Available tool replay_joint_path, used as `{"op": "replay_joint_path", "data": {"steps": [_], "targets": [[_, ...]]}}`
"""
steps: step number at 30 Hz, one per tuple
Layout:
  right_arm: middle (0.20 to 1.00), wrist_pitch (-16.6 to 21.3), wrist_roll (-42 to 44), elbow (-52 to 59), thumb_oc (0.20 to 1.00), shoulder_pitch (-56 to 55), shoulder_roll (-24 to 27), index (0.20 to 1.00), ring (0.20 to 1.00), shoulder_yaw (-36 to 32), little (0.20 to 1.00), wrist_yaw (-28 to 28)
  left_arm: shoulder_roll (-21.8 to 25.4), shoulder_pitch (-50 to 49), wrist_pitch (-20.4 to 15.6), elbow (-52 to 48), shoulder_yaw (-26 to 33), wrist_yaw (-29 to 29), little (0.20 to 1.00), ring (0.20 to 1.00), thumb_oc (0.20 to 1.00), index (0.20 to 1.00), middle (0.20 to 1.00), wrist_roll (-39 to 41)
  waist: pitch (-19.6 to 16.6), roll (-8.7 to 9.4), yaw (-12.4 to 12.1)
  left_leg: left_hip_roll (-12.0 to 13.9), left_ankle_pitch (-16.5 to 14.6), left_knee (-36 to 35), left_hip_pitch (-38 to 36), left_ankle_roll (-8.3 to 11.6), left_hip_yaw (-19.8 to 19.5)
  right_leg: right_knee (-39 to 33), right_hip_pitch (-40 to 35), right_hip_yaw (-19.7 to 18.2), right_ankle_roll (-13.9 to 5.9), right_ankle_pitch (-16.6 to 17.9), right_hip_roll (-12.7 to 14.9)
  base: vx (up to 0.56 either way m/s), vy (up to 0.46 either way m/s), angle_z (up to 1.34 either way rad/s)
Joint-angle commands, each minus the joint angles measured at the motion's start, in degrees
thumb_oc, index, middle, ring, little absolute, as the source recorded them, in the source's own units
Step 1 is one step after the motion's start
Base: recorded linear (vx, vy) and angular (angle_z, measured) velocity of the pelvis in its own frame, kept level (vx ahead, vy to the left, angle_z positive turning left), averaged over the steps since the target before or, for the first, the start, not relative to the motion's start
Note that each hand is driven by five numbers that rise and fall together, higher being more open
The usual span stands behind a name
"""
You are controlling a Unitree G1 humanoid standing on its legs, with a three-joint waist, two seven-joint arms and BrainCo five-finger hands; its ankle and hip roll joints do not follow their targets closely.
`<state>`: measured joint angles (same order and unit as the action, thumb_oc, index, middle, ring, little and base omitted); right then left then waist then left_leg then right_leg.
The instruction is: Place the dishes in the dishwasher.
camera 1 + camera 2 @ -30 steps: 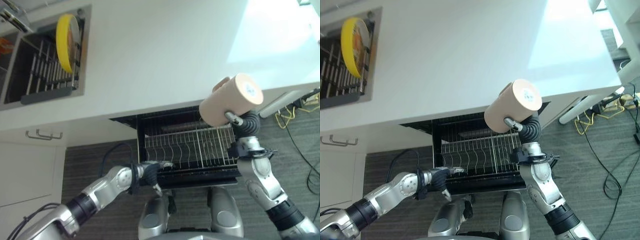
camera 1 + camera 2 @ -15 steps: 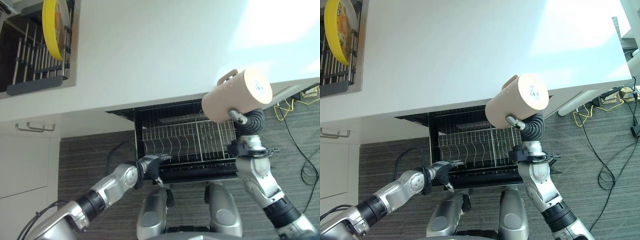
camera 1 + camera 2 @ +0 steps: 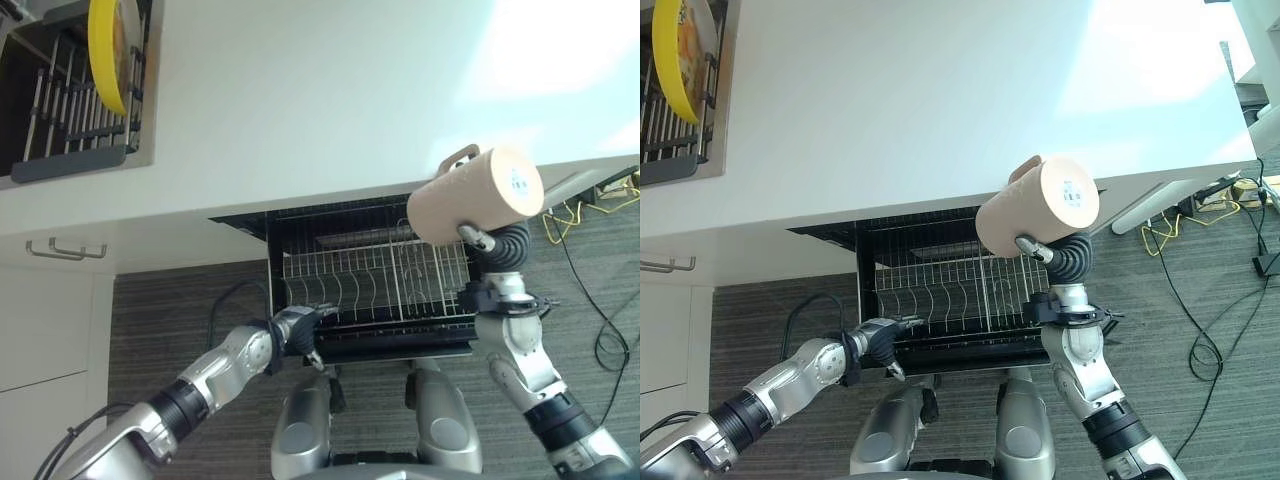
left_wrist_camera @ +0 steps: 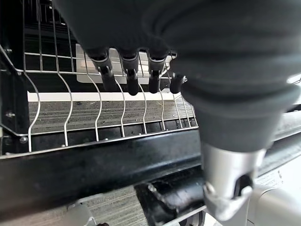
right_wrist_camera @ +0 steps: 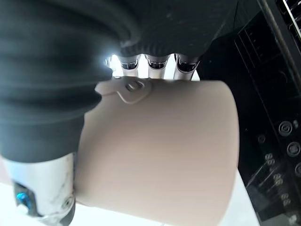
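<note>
1. Left hand [image 3: 300, 325] sits nearest, at the front left corner of the pulled-out dishwasher rack [image 3: 375, 285]. In the left wrist view its fingers [image 4: 129, 77] are spread open over the front wires; not gripping the rack.
2. Right hand [image 3: 1060, 255] is raised over the rack's right side, fingers and thumb wrapped round a beige mug [image 3: 475, 195] held tilted, base toward the camera, handle on the far-left side.
3. Step in hand, judged: lowering the mug into the rack. Best done by turning the mouth down and setting it between the tines on the right while the left hand steadies the rack.
4. Far left: yellow plate [image 3: 105, 50] stands upright in the sink drying rack [image 3: 70, 130], not yet moved; white counter [image 3: 300, 100] lies between.
</note>
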<state>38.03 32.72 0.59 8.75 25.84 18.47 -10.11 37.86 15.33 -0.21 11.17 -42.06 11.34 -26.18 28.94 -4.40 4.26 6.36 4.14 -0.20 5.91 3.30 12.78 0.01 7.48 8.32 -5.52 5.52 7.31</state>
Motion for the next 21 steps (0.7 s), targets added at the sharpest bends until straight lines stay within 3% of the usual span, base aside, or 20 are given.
{"op": "replay_joint_path", "data": {"steps": [1,10,18,21], "targets": [[0.2,1.07,0.39,1.02,0.2,-6.3,0.77,0.2,0.2,-2.67,0.2,-1.64,3.24,-4.17,-2.03,-1.99,1.46,-1.77,1.0,1.0,1.0,1.0,1.0,-1.86,-3.45,2.84,0.21,6.9,-4.36,5.99,4.0,4.33,-2.96,2.86,2.33,0.96,-9.45,-0.73,12.59,-0.08,0.018,-0.2],[0.2,4.07,-1.42,1.52,0.2,-13.0,3.14,0.2,0.2,-6.8,0.2,-1.68,4.68,-6.6,-3.21,-1.37,3.84,-3.0,1.0,1.0,1.0,1.0,1.0,-2.75,-3.37,4.43,2.81,6.26,-7.11,9.58,3.59,3.4,-2.23,3.45,2.29,-1.62,-9.33,-1.02,12.28,-0.06,-0.001,-0.11],[0.2,0.57,3.39,-0.85,0.2,-14.65,2.58,0.2,0.2,-5.26,0.2,4.7,4.92,-7.47,-3.46,-1.7,4.27,-2.06,1.0,1.0,1.0,1.0,1.0,-2.45,-4.65,4.3,3.23,6.19,-9.04,11.41,1.55,2.93,-1.99,2.64,-0.09,-2.74,-9.48,-1.11,12.21,0.04,0.012,-0.12],[0.2,-0.91,-0.3,-3.5,0.2,-11.04,1.95,0.2,0.2,-1.29,0.2,3.09,4.02,-5.38,-3.28,-0.65,2.65,-1.21,1.0,1.0,1.0,1.0,1.0,-2.6,-4.62,4.02,2.19,6.07,-8.93,11.55,1.41,3.01,-2.73,2.81,-0.65,-2.04,-9.48,-1.4,12.34,0.04,-0.013,-0.02]]}}
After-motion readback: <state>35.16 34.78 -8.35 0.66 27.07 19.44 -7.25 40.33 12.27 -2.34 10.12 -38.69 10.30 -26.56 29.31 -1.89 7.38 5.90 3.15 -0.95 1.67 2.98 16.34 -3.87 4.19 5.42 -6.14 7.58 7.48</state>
